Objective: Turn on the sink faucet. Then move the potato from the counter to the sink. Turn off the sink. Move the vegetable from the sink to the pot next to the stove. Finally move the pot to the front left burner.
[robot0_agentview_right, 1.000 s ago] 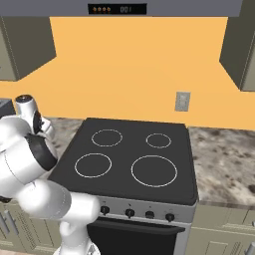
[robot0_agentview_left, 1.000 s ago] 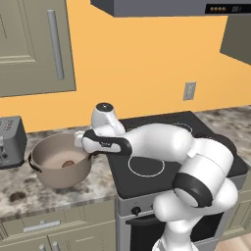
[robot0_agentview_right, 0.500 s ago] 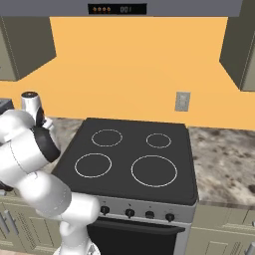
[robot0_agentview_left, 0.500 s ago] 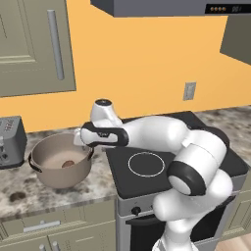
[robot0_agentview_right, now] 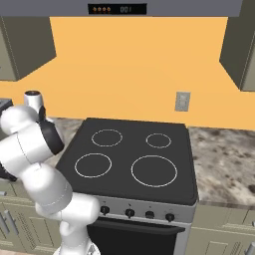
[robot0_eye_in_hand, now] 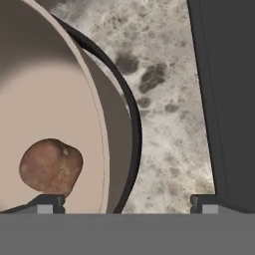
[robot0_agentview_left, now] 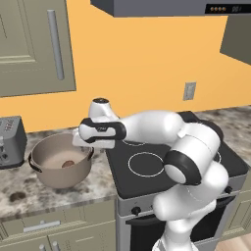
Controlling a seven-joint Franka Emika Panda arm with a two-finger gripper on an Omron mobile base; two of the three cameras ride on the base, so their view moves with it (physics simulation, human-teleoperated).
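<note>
The arm (robot0_agentview_left: 162, 128) is showing glossy white, rounded shells, swelling into fat bulbous segments that are joined by dark, nearly black bands at the joints. A short white cylinder with a dark cap is sticking up near the wrist, beside a black collar. The tool (robot0_eye_in_hand: 127, 201) is ending in two small dark, squared finger tips with pale grey faces.

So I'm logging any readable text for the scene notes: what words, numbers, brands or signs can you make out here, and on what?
Range hood display: orange dots and digits, too small and blurred to read for sure.
Stove knobs: no legible markings.
Toaster, pot, wall outlet, cabinets: no text visible.
</note>
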